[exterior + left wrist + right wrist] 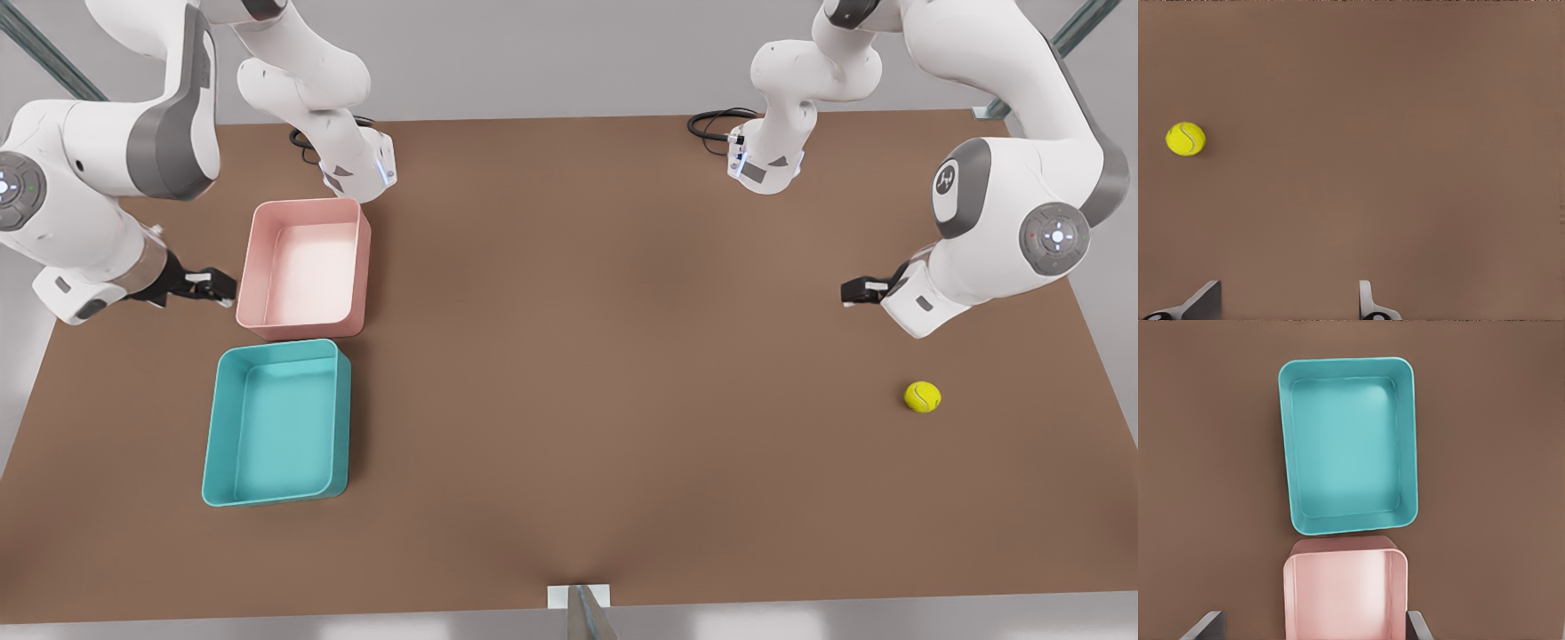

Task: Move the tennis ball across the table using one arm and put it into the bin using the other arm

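The yellow-green tennis ball (923, 396) lies on the brown table (605, 356) near the front view's right side. My left gripper (853, 292) hovers open above the table, a little behind the ball and apart from it. In the left wrist view the ball (1185, 139) sits off to the side of the open left gripper (1288, 301). The teal bin (276, 427) stands empty at the front view's left. My right gripper (218, 284) is open beside the pink tub, holding nothing. The right wrist view has the teal bin (1348, 447) beyond the open right gripper (1313, 625).
An empty pale pink tub (307, 271) stands just behind the teal bin, nearly touching it, and it appears again in the right wrist view (1345, 600). Both arm bases and black cables (716, 120) sit along the table's far edge. A bracket (580, 597) marks the near edge.
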Motion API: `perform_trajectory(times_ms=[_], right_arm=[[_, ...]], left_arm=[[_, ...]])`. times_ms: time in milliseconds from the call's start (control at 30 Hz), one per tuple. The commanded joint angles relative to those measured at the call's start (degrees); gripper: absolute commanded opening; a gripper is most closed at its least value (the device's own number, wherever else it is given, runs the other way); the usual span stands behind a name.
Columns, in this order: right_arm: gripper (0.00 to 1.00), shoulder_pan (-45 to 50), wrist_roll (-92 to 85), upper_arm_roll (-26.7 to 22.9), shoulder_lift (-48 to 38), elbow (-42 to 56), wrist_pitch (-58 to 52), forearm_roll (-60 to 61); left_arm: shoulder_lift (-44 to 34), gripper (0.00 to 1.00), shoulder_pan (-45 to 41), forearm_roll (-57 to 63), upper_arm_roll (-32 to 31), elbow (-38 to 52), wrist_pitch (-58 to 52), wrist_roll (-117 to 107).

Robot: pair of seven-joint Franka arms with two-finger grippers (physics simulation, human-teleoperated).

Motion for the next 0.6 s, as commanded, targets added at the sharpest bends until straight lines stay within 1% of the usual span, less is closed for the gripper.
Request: perform_trajectory(times_ms=[0, 67, 100, 133, 167, 200, 300, 367, 433, 467, 567], right_arm=[[1.00, -0.01, 1.99, -0.02, -0.10, -0.23, 1.65, -0.08], [1.00, -0.10, 2.25, -0.11, 0.16, -0.05, 1.65, 0.62], [1.00, -0.10, 2.16, -0.55, 0.25, 0.04, 1.56, 1.23], [1.00, -0.54, 2.52, -0.55, 0.34, -0.31, 1.48, 2.72], [1.00, -0.71, 1.73, -0.81, 0.60, -0.31, 1.56, 4.22], [1.00, -0.63, 2.16, -0.99, 2.18, -0.14, 1.39, 4.22], [1.00, -0.10, 2.43, -0.55, 3.24, -0.75, 1.04, 4.22], [1.00, -0.63, 1.37, -0.64, 3.24, -0.84, -0.11, 4.14], [1.00, 0.08, 1.37, -0.38, 2.80, -1.02, -0.98, 4.22], [1.00, 1.04, 1.29, -0.29, 2.62, -1.10, -1.43, 4.22], [1.00, 1.22, 1.46, -0.20, 2.71, -1.46, -1.43, 4.31]], left_arm=[[-0.08, 1.00, 0.00, 0.01, 0.00, -0.01, 1.33, -0.70], [-0.08, 1.00, 0.09, -0.43, 0.62, -0.44, 1.24, -0.70], [0.27, 0.59, 0.09, -0.43, 1.06, -2.12, 3.88, -0.53], [1.41, 0.30, 0.44, -0.17, 1.15, -3.70, 7.29, 2.80], [1.85, 0.21, 1.23, -0.61, 2.02, -6.42, 14.33, 8.78], [4.92, 0.21, 3.07, -2.37, 3.34, -6.69, 19.08, 19.22], [15.03, 0.21, 9.58, -1.75, 3.52, -6.69, 31.47, 71.44], [20.22, 0.21, 15.29, -2.10, 3.52, -6.69, 36.66, 105.45], [23.64, 0.21, 20.21, -2.02, 3.52, -5.37, 36.93, 121.01], [27.16, 0.21, 22.23, -2.02, 3.52, -1.51, 37.19, 126.47], [31.56, 0.21, 25.75, -1.58, 3.61, 3.33, 38.86, 130.34]])
